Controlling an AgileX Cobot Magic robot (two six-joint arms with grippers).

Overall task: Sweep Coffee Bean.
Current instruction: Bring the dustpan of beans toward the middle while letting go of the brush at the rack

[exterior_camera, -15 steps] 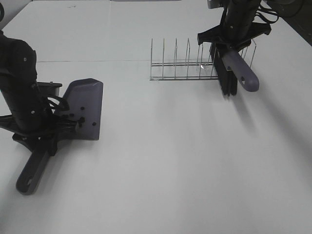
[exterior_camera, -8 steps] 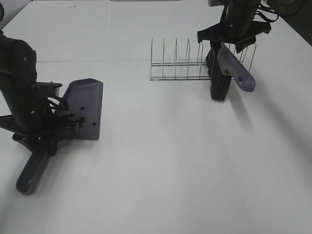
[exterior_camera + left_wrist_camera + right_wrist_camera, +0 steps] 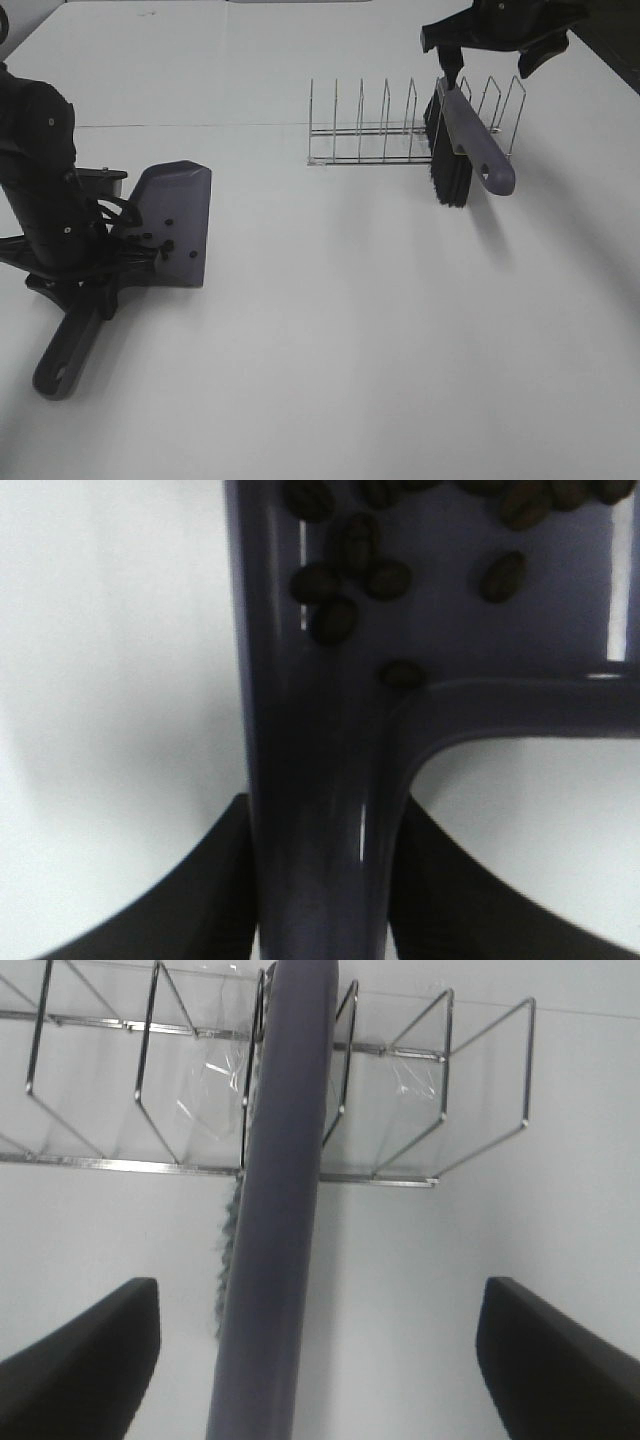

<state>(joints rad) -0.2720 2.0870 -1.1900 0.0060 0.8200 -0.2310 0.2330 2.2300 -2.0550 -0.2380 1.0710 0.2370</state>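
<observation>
Dark coffee bean [image 3: 360, 575] pieces lie in the grey-purple dustpan [image 3: 172, 222], its handle pinched by the left gripper [image 3: 320, 880] jaws, while the right gripper [image 3: 318, 1360] jaws hang spread above the brush [image 3: 462, 140] in the wire rack [image 3: 390, 130].

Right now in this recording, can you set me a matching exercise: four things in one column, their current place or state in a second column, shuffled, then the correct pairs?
Things
1. dark brown coffee beans
2. grey-purple brush with black bristles
3. grey-purple plastic dustpan
4. right gripper

States
A. resting in the wire rack, handle leaning out over the table
B. open, above the rack, holding nothing
C. lying inside the dustpan
D. flat on the white table, its handle gripped by the left gripper

Pairs: 1-C, 2-A, 3-D, 4-B
</observation>
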